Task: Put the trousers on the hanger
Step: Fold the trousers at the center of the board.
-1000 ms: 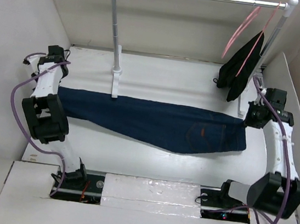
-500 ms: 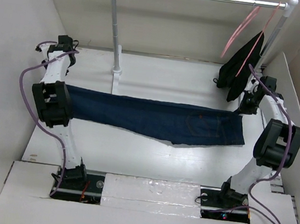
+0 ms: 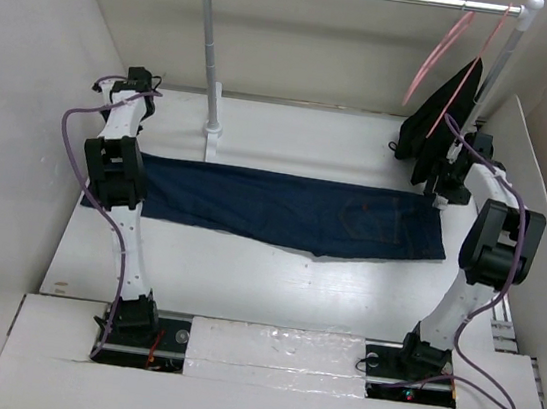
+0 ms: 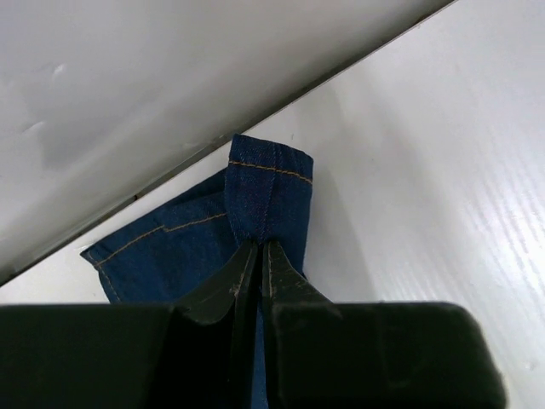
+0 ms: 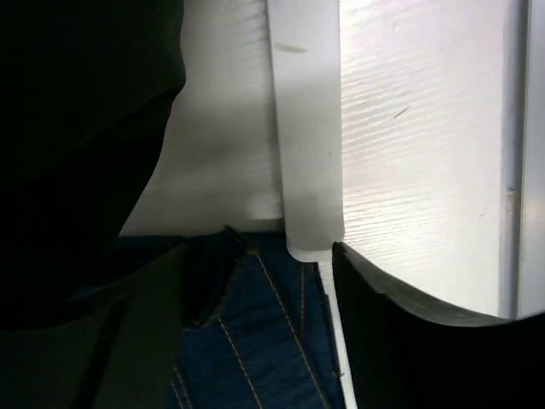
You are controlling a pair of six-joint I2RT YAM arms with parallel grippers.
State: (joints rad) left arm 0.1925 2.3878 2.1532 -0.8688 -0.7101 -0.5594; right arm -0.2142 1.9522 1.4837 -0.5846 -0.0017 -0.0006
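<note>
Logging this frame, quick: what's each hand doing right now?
Left hand: closed, pinching the trousers at a leg hem.
Right hand: open, holding nothing, above the trousers' waist end.

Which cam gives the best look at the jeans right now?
Top external: nearly all of the jeans show, spread flat, legs left, waist right. Left wrist shows only a leg hem pinched in the shut left gripper. Right wrist shows only a denim patch under the open right gripper.
</note>
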